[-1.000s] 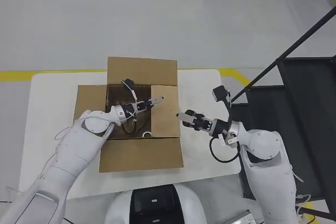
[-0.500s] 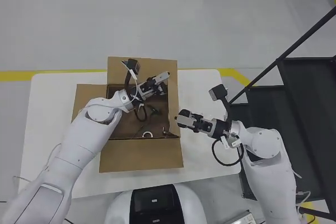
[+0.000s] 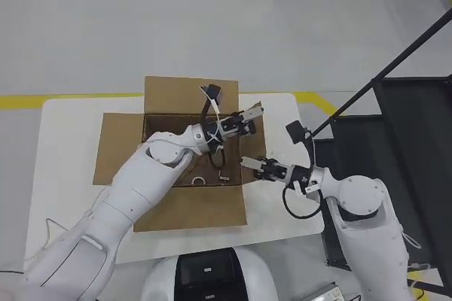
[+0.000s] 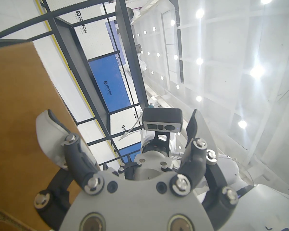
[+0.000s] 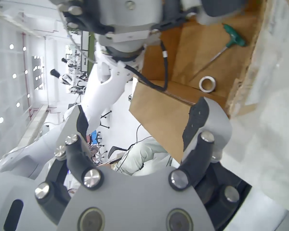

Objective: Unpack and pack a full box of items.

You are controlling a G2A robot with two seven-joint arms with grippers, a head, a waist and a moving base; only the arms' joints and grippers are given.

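Evidently the flap (image 4: 19, 121) is the concern: left gripper (image 3: 250, 119), fingers spread, sits with raised cardboard just beside one finger — right gripper (image 5: 142, 114), equally agape, faces its edge. Beyond that, a hex key (image 5: 221, 49) and tape roll (image 5: 207, 84) lie in the box (image 3: 188, 209).

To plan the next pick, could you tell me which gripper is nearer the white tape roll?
Right. The right gripper sits just outside the box's right wall, nearer the white tape roll; the left gripper is farther, over the box's far right corner.
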